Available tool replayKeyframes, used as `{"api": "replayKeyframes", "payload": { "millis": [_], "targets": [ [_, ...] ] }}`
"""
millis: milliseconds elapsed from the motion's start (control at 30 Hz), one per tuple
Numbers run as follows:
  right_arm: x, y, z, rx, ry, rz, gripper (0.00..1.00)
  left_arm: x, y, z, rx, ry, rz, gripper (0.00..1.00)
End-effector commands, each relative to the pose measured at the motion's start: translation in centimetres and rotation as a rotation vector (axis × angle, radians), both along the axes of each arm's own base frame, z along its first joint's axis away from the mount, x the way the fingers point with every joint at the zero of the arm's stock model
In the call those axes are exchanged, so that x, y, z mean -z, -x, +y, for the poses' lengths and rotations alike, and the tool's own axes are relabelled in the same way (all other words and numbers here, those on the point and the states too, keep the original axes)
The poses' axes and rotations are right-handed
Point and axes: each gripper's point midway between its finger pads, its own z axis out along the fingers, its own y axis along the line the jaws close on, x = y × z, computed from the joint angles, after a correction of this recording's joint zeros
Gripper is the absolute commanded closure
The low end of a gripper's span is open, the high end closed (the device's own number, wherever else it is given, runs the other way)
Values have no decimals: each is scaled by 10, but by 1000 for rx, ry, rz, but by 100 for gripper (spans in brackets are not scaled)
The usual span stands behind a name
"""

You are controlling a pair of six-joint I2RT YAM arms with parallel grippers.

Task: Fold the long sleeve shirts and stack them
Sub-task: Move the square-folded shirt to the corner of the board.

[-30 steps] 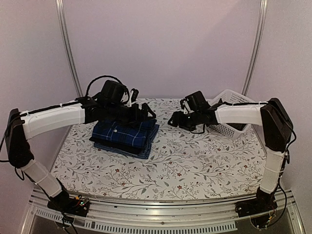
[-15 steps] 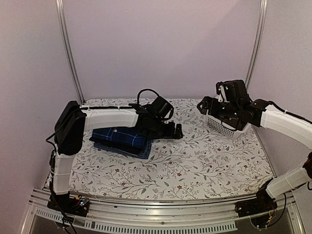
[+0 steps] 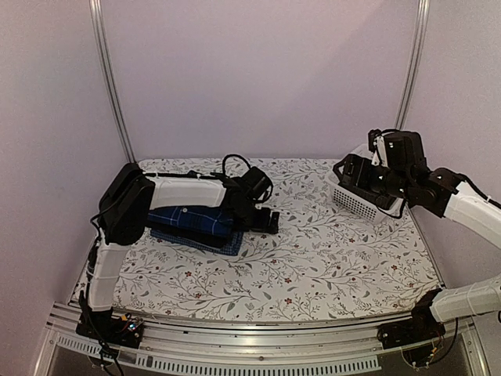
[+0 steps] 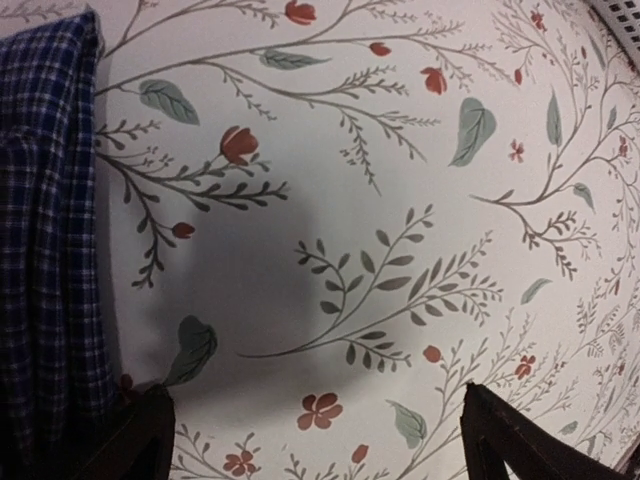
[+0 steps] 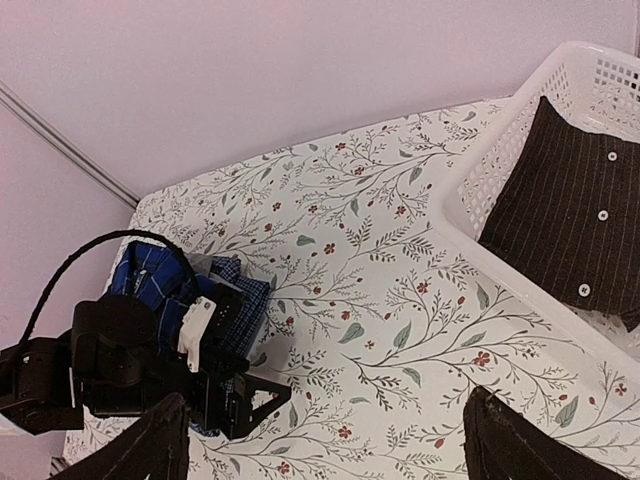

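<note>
Three folded long sleeve shirts lie stacked at the table's left: a dark blue plaid one (image 3: 188,218) on top, then a black one, then a fine blue check one (image 3: 225,245). My left gripper (image 3: 270,222) hangs open just right of the stack, low over the flowered cloth. In its wrist view the left gripper (image 4: 320,440) holds nothing, and the check shirt (image 4: 45,230) fills the left edge. A black shirt (image 5: 570,210) with white buttons lies in the white basket (image 5: 470,200). My right gripper (image 3: 343,176) is open and empty, raised by the basket's near left corner; its wrist view shows the right gripper (image 5: 330,450) wide apart.
The white lattice basket (image 3: 356,202) stands at the back right corner. The flowered tablecloth (image 3: 313,258) covers the whole table. Metal frame posts (image 3: 109,86) rise at the back corners. The left gripper (image 5: 240,400) and the shirt stack (image 5: 150,275) also show in the right wrist view.
The left arm has folded back, its gripper moving off the stack to its right side. The right arm has pulled away from the centre, risen towards the basket, and its jaws have opened wider.
</note>
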Motion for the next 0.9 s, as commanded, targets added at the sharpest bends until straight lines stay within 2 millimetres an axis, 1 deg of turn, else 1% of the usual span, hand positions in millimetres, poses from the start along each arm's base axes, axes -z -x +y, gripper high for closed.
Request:
{"api": "replayKeyframes", "payload": {
  "millis": [0, 33, 167, 267, 467, 600, 700, 800, 867],
  "targets": [
    [-5, 7, -12, 34, -6, -14, 7, 12, 1, 39, -9, -72, 24, 0],
    [-5, 7, -12, 36, -7, -15, 7, 10, 2, 46, -12, -72, 20, 0],
    [-3, 8, -13, 39, -13, -11, 6, 16, 2, 78, -20, -102, 26, 0],
    [-1, 8, -12, 36, -18, -7, 6, 15, -5, 99, -31, -115, 24, 0],
    [4, 9, -7, 21, -33, 6, 6, 11, -34, 139, -50, -127, 2, 0],
    [6, 11, -8, 20, -34, 11, 6, 15, -50, 163, -47, -120, 9, 0],
    [5, 13, -10, 21, -37, 7, 6, 17, -64, 181, -68, -108, 9, 0],
    [4, 14, -10, 15, -36, 6, 5, 18, -80, 200, -110, -105, 9, 0],
    [5, 15, -9, 8, -33, 10, 5, 18, -91, 209, -131, -100, 4, 0]
  ]
}}
